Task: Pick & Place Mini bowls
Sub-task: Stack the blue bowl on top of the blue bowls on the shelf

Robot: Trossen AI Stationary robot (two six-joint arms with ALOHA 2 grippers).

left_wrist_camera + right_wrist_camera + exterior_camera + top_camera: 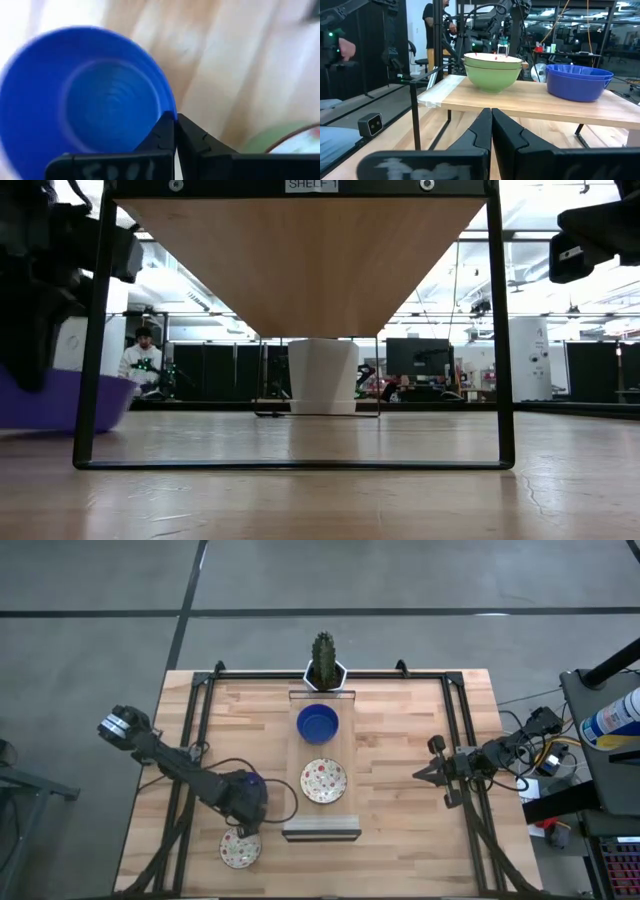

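My left gripper (244,806) is over the table's near left part, shut on a cobalt blue mini bowl (85,100). That bowl also shows at the left of the low view (60,402). A speckled cream bowl (240,848) sits on the table just nearer than the gripper. On the raised wooden shelf (322,815) stand a stack of blue bowls (318,723) and a stack of speckled bowls (323,780), green on the outside (492,75). My right gripper (428,773) is shut and empty, right of the shelf. My left gripper pinches the blue bowl's rim (171,114), one finger inside the bowl and one outside. The fingers come from above, pointing down. The bowl keeps its opening up. I cannot tell whether its base is on the table.
A white hexagonal pot with a cactus (325,668) stands at the table's far edge behind the shelf. The shelf's thin black legs (90,380) stand on the table. Black frame rails (190,730) run along both sides of the table.
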